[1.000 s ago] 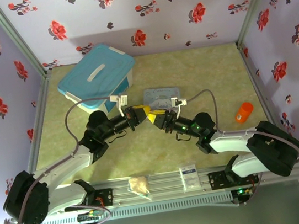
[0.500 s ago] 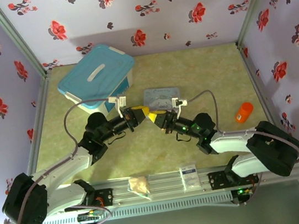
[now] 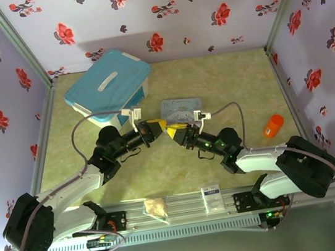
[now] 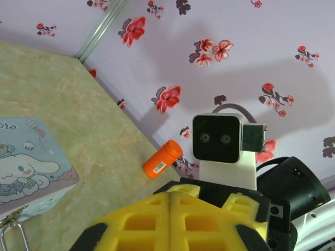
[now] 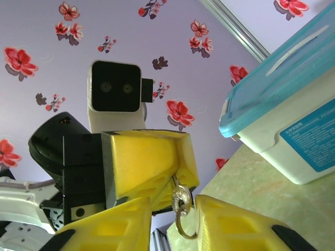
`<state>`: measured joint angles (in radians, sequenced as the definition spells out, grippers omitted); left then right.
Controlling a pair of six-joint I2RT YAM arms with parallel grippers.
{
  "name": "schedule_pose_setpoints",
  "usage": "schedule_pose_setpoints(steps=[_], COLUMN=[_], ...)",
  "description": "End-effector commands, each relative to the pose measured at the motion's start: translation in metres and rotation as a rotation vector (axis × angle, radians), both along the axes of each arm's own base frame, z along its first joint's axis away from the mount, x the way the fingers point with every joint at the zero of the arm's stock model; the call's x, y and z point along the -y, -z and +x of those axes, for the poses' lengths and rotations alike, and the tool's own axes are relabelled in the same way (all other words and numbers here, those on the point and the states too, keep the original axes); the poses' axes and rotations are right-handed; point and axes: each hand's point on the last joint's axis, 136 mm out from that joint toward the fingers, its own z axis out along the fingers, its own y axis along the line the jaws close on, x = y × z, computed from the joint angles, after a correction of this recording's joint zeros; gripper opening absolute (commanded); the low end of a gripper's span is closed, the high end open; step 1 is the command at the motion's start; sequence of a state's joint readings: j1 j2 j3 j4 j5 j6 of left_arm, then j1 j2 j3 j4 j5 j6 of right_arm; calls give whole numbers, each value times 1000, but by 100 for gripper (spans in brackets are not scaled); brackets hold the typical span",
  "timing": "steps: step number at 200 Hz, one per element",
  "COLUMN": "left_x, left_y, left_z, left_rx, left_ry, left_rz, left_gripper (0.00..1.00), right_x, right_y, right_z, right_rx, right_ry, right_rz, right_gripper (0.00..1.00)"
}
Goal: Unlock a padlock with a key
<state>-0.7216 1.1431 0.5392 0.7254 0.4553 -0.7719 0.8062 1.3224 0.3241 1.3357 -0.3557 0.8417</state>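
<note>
Above the desk (image 3: pixel 236 84), near the blue-lidded box (image 3: pixel 108 84) and beside the pale blue tin (image 3: pixel 180 107), the left gripper (image 3: pixel 157 127) and right gripper (image 3: pixel 173 131) are meeting tip to tip. The right jaws are standing apart, with the shackle loop of the tiny padlock (image 5: pixel 180 200) between them. The padlock is hanging from the thin dark key (image 5: pixel 173 183), which the left jaws are clamping.

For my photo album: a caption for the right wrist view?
Left end effector meets right end effector, a silvery ring between them.

A blue-lidded box (image 3: pixel 109 87) sits far left, a cartoon tin (image 3: pixel 180 107) near it — an orange cylinder (image 3: pixel 273 126) well right.
</note>
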Motion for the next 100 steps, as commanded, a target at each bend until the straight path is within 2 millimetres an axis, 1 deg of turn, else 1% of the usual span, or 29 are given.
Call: schedule_pose_setpoints(steps=[1, 29, 59, 72, 86, 100], left_x=[-1, -1, -1, -1, -1, -1], left_y=[-3, -2, -2, -1, 2, 2], left_z=[4, 4, 4, 3, 3, 2], left_rx=[30, 26, 26, 25, 16, 12], left_ry=[-11, -7, -7, -6, -5, 0], left_rz=[-9, -15, -15, -12, -10, -19], left_gripper=[0, 0, 0, 0, 0, 0], right_x=[0, -1, -2, 0, 1, -2], right_y=[-14, -14, -12, -12, -12, -14], right_z=[-3, -1, 0, 0, 2, 2], right_rx=[45, 48, 44, 44, 42, 46], right_ry=[-1, 0, 4, 11, 21, 12], right_rz=[38, 36, 32, 32, 34, 37], right_gripper=[29, 21, 10, 11, 18, 20])
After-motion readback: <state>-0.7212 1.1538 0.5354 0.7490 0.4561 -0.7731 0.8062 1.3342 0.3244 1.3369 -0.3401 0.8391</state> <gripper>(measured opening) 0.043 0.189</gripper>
